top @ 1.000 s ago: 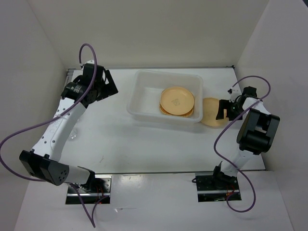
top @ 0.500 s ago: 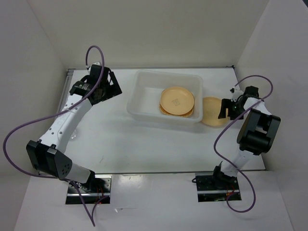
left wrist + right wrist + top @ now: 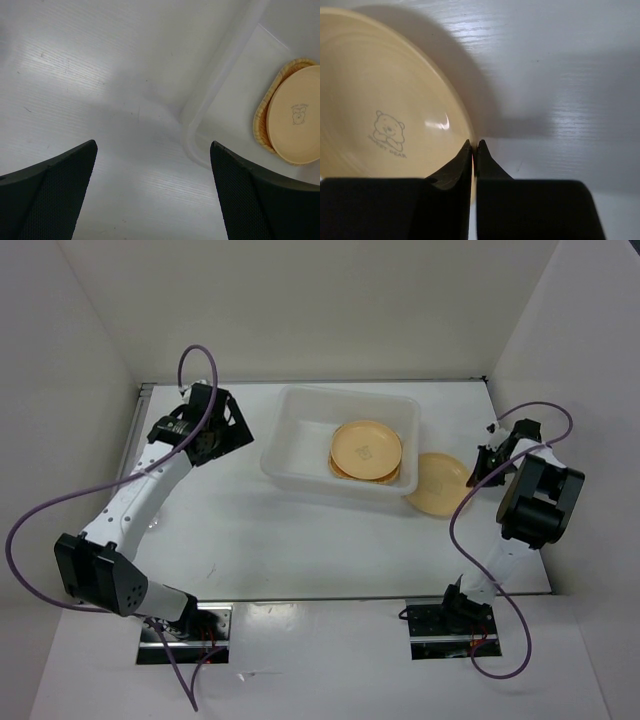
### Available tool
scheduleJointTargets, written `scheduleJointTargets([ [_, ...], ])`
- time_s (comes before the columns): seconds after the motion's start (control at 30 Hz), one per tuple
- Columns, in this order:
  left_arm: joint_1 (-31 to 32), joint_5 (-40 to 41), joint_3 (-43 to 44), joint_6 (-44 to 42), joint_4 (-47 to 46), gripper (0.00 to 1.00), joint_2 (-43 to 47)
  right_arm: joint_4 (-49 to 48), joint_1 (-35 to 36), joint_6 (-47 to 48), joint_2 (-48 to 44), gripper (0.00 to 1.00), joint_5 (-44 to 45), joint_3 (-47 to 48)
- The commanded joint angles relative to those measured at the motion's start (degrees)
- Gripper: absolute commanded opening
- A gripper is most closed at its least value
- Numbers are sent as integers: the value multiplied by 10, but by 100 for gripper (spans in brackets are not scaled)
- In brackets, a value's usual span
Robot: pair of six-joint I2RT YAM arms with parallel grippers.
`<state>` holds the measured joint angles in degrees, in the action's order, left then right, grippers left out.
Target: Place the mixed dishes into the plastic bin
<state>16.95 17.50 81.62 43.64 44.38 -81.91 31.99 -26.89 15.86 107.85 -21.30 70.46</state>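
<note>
A: What is the setting?

B: A white bench boxed in by plain white walls at the back and on both sides. Two white-and-black arms rise from its near edge, each trailing one purple cable.

A: Count the things for me, biggest first.

B: One plastic bin, translucent white, stands mid-bench toward the back. One woven tray lies inside it. There are two round pale-orange plates. One plate rests on the tray in the bin. The other plate is outside, just beside the bin's near right corner.

A: And the hands?

B: The left hand hangs over bare bench to the left of the bin, jaws spread wide and grasping nothing. Its wrist view shows the bin's rim between the fingers. The right hand is clenched on the rim of the outside plate – the two fingertips nearly meet across its thin edge.

A: Anything you cannot make out?

B: The tray is mostly covered – only a woven border peeks out from under its plate. Whether the outside plate touches the bin, I cannot tell. A faint clear shape sits beside the left arm. It might be a cup, but it is too pale to say.
</note>
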Motion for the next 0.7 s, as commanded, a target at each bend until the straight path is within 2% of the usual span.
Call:
scheduleJointTargets([
  [0.0, 0, -1, -13, -3, -16, 100, 26, -6, 1, -35, -21, 0, 97, 6],
  [0.27, 0, -11, -18, -15, -16, 100, 26, -26, 6, -81, -189, 0, 187, 31],
  [0.43, 0, -17, -13, -27, -16, 100, 26, -26, 12, -135, -234, 0, 229, 81],
  [0.6, 0, -12, -2, -27, -9, 100, 21, -21, 50, -148, -252, 0, 196, 143],
  [0.67, 0, 1, 4, -32, -2, 100, 21, -21, 68, -154, -258, 0, 136, 172],
])
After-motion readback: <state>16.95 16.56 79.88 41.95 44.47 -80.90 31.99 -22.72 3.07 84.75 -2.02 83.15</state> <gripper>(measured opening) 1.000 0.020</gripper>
